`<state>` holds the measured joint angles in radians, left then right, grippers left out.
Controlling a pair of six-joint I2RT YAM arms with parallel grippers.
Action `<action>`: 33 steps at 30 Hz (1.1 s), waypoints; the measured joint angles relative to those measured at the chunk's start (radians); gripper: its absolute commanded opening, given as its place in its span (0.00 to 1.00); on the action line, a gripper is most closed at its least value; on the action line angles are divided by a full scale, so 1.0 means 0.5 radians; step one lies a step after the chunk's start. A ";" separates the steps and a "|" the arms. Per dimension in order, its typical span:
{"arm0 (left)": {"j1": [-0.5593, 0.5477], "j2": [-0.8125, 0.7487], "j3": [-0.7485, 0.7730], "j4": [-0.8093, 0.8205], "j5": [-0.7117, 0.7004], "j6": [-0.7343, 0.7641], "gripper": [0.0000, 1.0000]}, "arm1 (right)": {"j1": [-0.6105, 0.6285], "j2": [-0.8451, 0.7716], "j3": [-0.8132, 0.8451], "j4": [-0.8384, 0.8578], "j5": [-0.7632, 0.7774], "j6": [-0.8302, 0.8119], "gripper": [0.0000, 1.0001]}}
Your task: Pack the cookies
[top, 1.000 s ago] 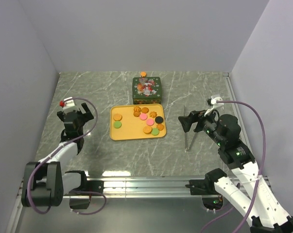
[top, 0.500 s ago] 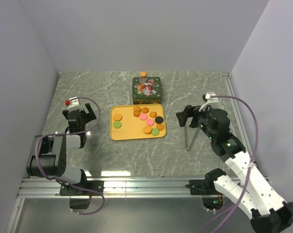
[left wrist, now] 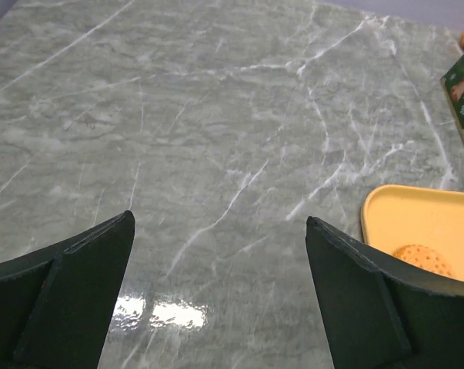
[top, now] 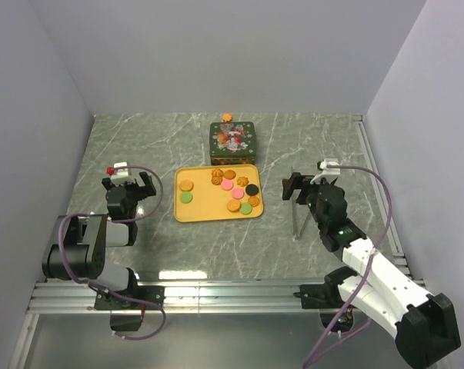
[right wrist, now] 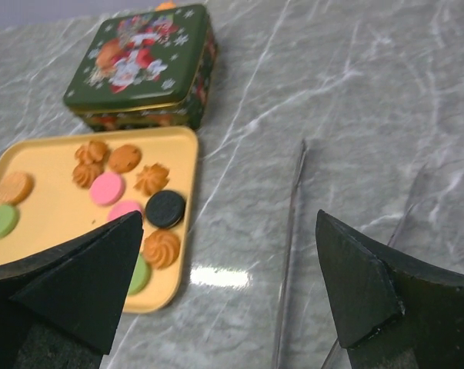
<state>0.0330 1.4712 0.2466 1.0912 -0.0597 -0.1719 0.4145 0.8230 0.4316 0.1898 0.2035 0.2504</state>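
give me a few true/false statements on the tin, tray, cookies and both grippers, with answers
1. The tin has its lid on. True.
2. The cookies are inside the tin. False: they lie on the tray.
3. The right gripper holds the tongs. False: it is open and empty, and the tongs lie on the table to the right of the tray.
4. The left gripper is open, with nothing in it. True.
5. One black cookie is on the tray. True.
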 measured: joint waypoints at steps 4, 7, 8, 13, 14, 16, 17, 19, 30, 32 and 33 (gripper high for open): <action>0.000 -0.001 0.000 0.061 0.014 0.006 0.99 | -0.001 0.070 -0.130 0.269 0.102 -0.079 1.00; -0.002 -0.002 0.000 0.083 0.021 0.006 0.99 | -0.029 0.148 -0.200 0.365 0.182 -0.142 1.00; -0.003 -0.002 0.000 0.090 0.021 0.006 0.99 | -0.047 0.176 -0.208 0.415 0.208 -0.170 1.00; -0.004 -0.002 0.000 0.098 0.021 0.006 0.99 | -0.148 0.311 -0.226 0.703 0.308 -0.313 1.00; -0.004 -0.002 0.000 0.098 0.021 0.006 0.99 | -0.178 0.326 -0.237 0.748 0.320 -0.330 1.00; -0.004 -0.002 0.000 0.098 0.021 0.006 0.99 | -0.236 0.337 -0.282 0.838 0.344 -0.346 1.00; -0.004 -0.002 0.000 0.098 0.021 0.006 0.99 | -0.270 0.339 -0.317 0.883 0.350 -0.351 1.00; -0.004 -0.002 0.000 0.098 0.021 0.006 0.99 | -0.335 0.348 -0.380 0.950 0.357 -0.358 1.00; -0.004 -0.002 0.000 0.098 0.021 0.006 0.99 | -0.518 0.714 -0.419 1.324 0.242 -0.385 1.00; -0.004 -0.002 0.000 0.098 0.022 0.006 0.99 | -0.552 0.838 -0.373 1.377 0.208 -0.380 1.00; -0.004 -0.002 0.000 0.099 0.022 0.006 0.99 | -0.567 0.889 -0.346 1.379 0.181 -0.375 1.00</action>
<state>0.0311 1.4704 0.2466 1.1408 -0.0486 -0.1688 0.1310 1.2675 0.2588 0.8791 0.2939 0.0628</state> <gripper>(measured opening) 0.995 0.997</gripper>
